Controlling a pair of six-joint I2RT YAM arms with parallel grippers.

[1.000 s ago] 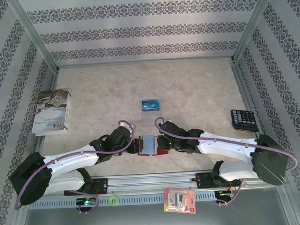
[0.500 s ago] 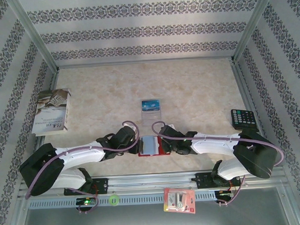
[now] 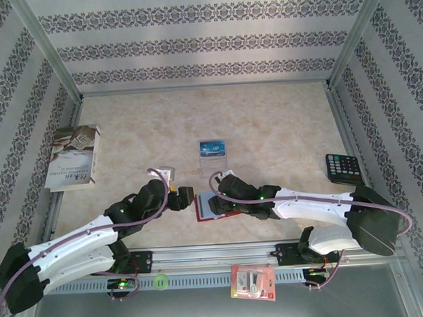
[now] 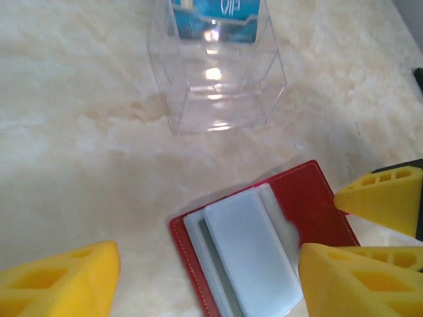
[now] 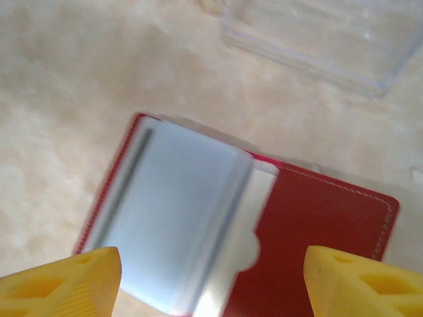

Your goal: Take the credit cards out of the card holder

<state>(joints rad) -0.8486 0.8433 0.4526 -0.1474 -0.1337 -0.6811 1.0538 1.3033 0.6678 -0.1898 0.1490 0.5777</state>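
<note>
The red card holder (image 3: pixel 207 207) lies open on the table, its grey-blue pockets (image 4: pixel 254 254) facing up and fanned. A thin dark strip shows between the pockets; I cannot tell if it is a card. A blue credit card (image 3: pixel 212 148) stands in a clear plastic stand (image 4: pixel 215 86) just beyond. My left gripper (image 3: pixel 187 196) hovers open to the left of the holder, touching nothing; from its wrist, the left gripper (image 4: pixel 208 264) frames the pockets. Above the holder's right half my right gripper (image 3: pixel 226 202) is open; in the right wrist view the card holder (image 5: pixel 310 231) lies below the right gripper (image 5: pixel 211 264).
A black calculator (image 3: pixel 345 167) sits at the right edge and a book (image 3: pixel 74 156) at the left. On the near rail lie a red-and-white blister pack (image 3: pixel 253 281) and a green ring (image 3: pixel 159 281). Patterned walls enclose the table.
Both grippers have opened and let go of the card holder, which now lies skewed on the table. The left arm has drawn back to the left; the right gripper stayed over the holder.
</note>
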